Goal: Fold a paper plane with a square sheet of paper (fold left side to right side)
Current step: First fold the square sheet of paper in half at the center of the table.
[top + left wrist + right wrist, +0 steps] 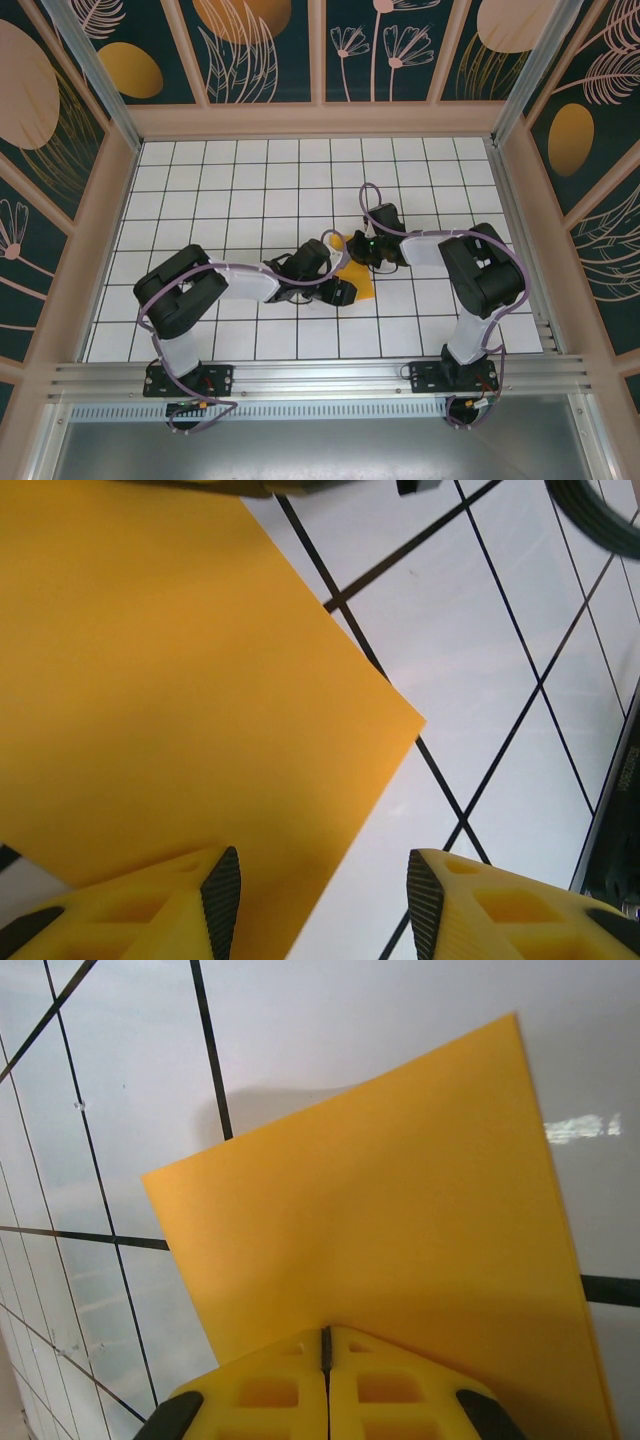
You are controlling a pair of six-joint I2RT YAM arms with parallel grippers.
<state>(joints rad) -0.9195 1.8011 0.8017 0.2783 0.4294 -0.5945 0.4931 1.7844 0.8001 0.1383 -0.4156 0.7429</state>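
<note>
The square sheet of paper, bright orange, sits mid-table between both grippers. In the right wrist view the paper spreads out from my right gripper, whose jaws are shut on its near edge; the sheet lies flat on the tiles, with a shadow beside it. In the left wrist view the paper fills the left side, one corner pointing right. My left gripper stands open, its left finger over the sheet and its right finger over bare tile. From above, the left gripper is at the paper's left edge and the right gripper at its far end.
The white gridded table is boxed in by patterned walls at the back and both sides. A metal rail with both arm bases runs along the near edge. A dark cable crosses the top right of the left wrist view.
</note>
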